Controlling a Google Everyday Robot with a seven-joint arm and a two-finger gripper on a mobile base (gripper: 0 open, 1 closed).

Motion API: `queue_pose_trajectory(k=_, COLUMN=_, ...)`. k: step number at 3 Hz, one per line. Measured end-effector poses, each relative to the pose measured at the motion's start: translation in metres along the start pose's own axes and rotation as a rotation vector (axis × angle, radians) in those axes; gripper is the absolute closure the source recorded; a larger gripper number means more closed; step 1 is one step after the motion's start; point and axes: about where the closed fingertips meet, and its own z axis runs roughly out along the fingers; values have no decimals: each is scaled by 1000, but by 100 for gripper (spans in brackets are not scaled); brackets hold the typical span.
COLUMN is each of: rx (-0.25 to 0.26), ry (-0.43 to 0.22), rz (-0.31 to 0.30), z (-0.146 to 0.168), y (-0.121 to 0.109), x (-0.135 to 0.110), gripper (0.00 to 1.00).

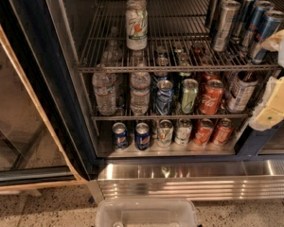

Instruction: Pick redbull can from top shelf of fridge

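The redbull can [266,36], slim, blue-and-silver with a silver top, was found standing upright near the front right corner of the top shelf [170,69] of the fridge [194,179]. The gripper [283,46] was held just beside it at the shelf's right edge, presumably for a sideways reach. Nothing was grasped.

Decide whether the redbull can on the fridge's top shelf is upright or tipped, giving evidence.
Upright: the redbull can stands on the top shelf, silver top up. The gripper is at the right edge, near it.
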Motion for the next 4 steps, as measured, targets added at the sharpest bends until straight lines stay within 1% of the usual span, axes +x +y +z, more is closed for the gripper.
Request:
queue_pose_trajectory(k=1, rx=83, ry=-98, rz=101, z=9, y=-7, x=9, gripper=0)
queue_pose_trajectory(k=2, rx=144, ry=-132, rz=106, z=6, y=-21, x=3, gripper=0)
queue_pose_trajectory(k=3, rx=143, ry=-132, rz=106, z=6, y=-21, x=2, gripper=0)
queue_pose_trajectory(k=4, rx=176, ry=-168, rz=153, z=12, y=-22, x=2, gripper=0)
